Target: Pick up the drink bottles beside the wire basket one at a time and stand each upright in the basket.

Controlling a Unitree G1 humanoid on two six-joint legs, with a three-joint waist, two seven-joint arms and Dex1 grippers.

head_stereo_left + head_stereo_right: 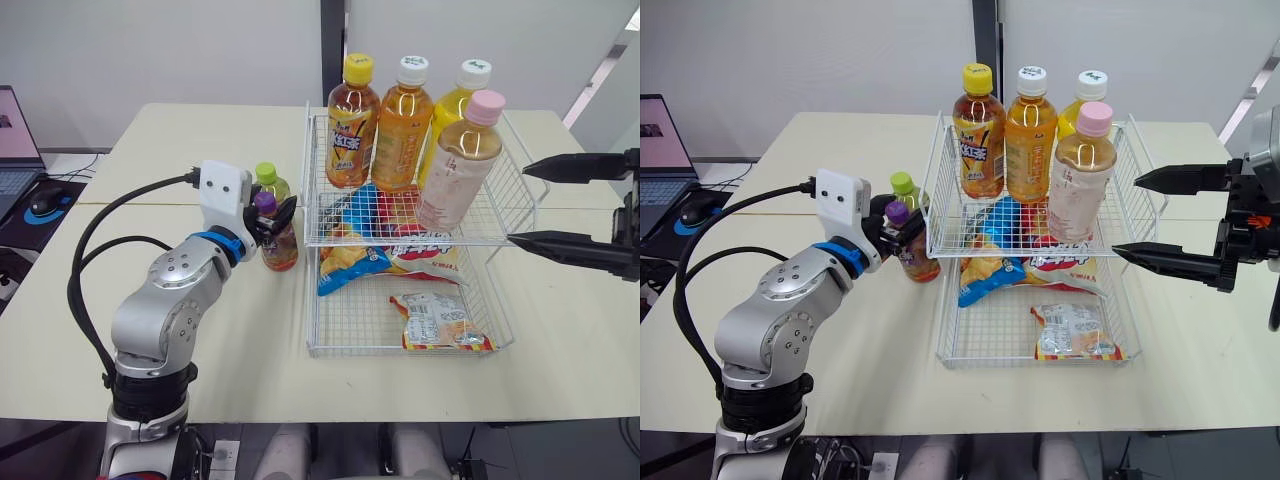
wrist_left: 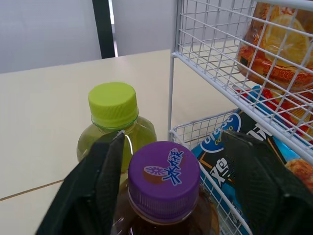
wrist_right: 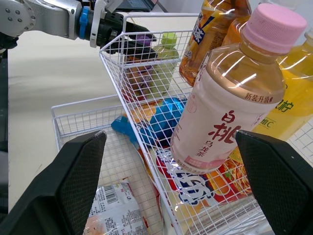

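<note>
A small purple-capped bottle (image 1: 279, 240) of dark drink stands upright on the table just left of the two-tier wire basket (image 1: 405, 241). A green-capped bottle (image 1: 269, 181) stands right behind it. My left gripper (image 1: 272, 218) is open, one finger on each side of the purple-capped bottle (image 2: 164, 178) at cap height. In the basket's upper tier three tea bottles (image 1: 402, 125) stand upright and a pink-capped bottle (image 1: 460, 165) stands upright at the right front. My right gripper (image 1: 520, 203) hangs wide open just off the basket's right side, holding nothing.
Snack bags (image 1: 440, 322) and a blue chip bag (image 1: 350, 262) lie in the basket's lower tier. A laptop (image 1: 14, 140) and mouse (image 1: 45, 201) sit on a side desk at far left. Bare tabletop (image 1: 240, 340) stretches in front of the basket.
</note>
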